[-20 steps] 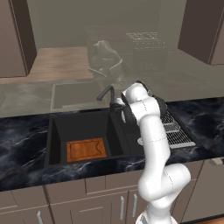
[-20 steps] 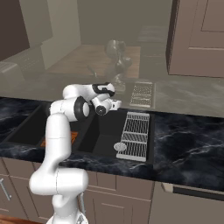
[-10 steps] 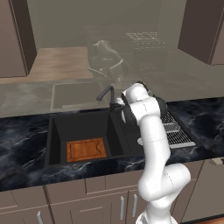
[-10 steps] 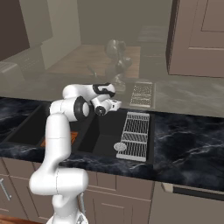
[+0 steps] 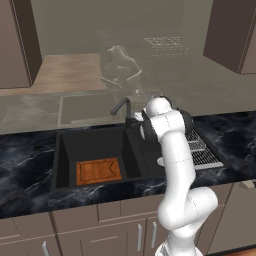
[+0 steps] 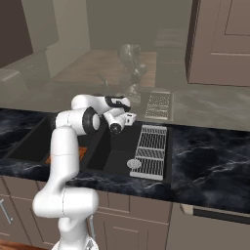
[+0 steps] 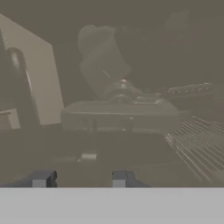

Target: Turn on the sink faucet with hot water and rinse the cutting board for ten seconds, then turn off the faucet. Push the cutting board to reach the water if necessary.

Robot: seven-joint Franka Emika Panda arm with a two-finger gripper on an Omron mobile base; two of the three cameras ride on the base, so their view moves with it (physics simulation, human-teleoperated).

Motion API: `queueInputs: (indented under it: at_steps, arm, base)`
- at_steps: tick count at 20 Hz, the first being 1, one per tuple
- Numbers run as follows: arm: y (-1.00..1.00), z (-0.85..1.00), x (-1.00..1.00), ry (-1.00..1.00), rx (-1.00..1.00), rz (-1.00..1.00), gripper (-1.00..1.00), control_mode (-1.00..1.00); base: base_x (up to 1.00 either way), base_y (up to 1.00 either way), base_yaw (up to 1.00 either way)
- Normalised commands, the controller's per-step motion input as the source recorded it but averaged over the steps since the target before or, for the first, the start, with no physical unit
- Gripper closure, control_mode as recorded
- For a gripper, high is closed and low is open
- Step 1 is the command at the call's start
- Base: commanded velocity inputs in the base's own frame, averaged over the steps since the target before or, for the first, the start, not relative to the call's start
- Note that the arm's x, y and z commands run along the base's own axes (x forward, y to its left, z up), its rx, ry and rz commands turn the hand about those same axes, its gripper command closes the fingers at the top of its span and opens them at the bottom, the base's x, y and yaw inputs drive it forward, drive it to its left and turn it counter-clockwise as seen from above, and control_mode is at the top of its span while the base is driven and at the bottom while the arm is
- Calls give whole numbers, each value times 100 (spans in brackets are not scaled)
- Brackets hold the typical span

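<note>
The cutting board [image 5: 99,171] lies flat on the floor of the large left basin of the sink [image 5: 65,150], toward its front, its right part under where the spout points; I see no water running, so I judge the faucet [image 5: 122,107] is not yet on; the gripper [image 6: 128,118] sits up at the back rim between the two basins, close beside the faucet base, pointing toward the back wall; from the hand view the two finger tips [image 7: 41,178] stand apart with nothing between them, so I read the fingers as spread and holding nothing; the wire rack [image 6: 150,150] rests over the right basin with a round drain [image 6: 134,164] by its near corner; my worry is the approach: I can't tell how the hand lines up with the lever, so I may nudge the spout sideways or swing the lever to the cold side; even with water flowing, the stream may fall only on the right part of the board, and then I have to push it across
</note>
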Motion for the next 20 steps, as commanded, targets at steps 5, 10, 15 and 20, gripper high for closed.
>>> queueInputs:
  at_steps: [5, 10, 15, 20]
  arm:
    - [-55, -18, -52, 12, 0, 1, 100, -100]
    - [-49, -11, -43, 10, 0, 0, 100, -100]
    - [-43, -3, -36, 11, 0, 0, 100, -100]
    - [-40, 0, -34, 13, 0, 0, 100, -100]
  base:
    - [0, 0, 0]
    - [0, 0, 0]
    - [0, 0, 0]
    - [0, 0, 0]
